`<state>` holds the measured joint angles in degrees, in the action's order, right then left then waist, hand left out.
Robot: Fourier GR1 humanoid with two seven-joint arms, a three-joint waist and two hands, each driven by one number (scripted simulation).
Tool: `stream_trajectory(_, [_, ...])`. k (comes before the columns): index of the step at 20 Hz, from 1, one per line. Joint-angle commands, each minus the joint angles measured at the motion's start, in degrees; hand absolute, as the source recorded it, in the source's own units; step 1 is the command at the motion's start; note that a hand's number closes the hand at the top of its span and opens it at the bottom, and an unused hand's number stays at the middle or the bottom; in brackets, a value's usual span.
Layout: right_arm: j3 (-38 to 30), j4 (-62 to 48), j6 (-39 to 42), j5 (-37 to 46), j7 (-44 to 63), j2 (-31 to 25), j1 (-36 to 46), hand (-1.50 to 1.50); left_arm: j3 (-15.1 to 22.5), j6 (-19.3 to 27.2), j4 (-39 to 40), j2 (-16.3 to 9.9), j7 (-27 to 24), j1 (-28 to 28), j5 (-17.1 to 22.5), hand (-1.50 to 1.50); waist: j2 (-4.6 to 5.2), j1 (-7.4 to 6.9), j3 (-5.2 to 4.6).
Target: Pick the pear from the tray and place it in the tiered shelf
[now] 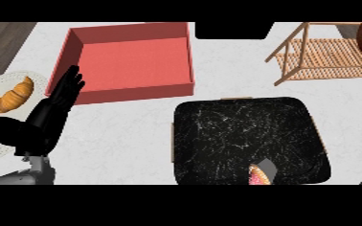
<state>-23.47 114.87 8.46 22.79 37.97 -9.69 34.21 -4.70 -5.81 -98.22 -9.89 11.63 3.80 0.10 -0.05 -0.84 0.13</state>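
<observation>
Left hand (65, 90) open, fingers straight, resting beside red bin (130, 60). Right hand not visible. Black tray (240, 134) on desk (127, 139); shelf (318, 55) far right. Croissant (17, 96) at left edge.

The counter (127, 134) looked like pale marble, smooth, with faint grey veining. At nine o'clock of centre the left hand (65, 90) appeared as matt black plastic. At eleven o'clock the red box (134, 60) looked like matt plastic, even in colour. At four o'clock the tray (240, 134) resembled polished black stone with white veins, edged with light wooden strips. At two o'clock the tiered shelf (318, 57) was of pale slatted wood. The croissant (16, 96) at nine o'clock looked glazed golden-brown.
</observation>
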Motion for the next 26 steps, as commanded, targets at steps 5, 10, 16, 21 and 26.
stream_trajectory(5, [-9.31,-11.96,-7.28,-15.05,-0.69,-0.24,12.10,1.50,0.46,0.21,-1.74,0.42,1.84,-0.93,-0.27,0.00,0.05,0.20,-0.11])
stream_trajectory(10, [3.82,-11.10,6.48,13.36,-10.30,-21.77,0.76,1.50,0.28,0.09,-0.57,-0.14,0.24,1.24,-0.66,0.00,1.54,0.40,-0.49])
stream_trajectory(16, [7.07,-28.58,-2.48,22.97,-22.86,-27.76,6.54,1.50,0.58,-0.28,0.79,0.00,0.93,3.27,-0.52,0.00,0.82,-1.14,-0.13])
stream_trajectory(21, [6.07,-44.16,-12.74,23.95,-37.00,-28.91,10.51,1.50,0.20,-0.78,-0.02,-0.12,-0.53,0.36,-0.60,0.00,0.64,-1.03,-0.09])
stream_trajectory(26, [4.16,-51.11,-8.74,15.48,-42.25,-27.97,19.36,1.50,-0.35,0.12,6.21,-0.05,-3.96,3.48,-2.75,0.00,0.50,-0.03,-0.13])
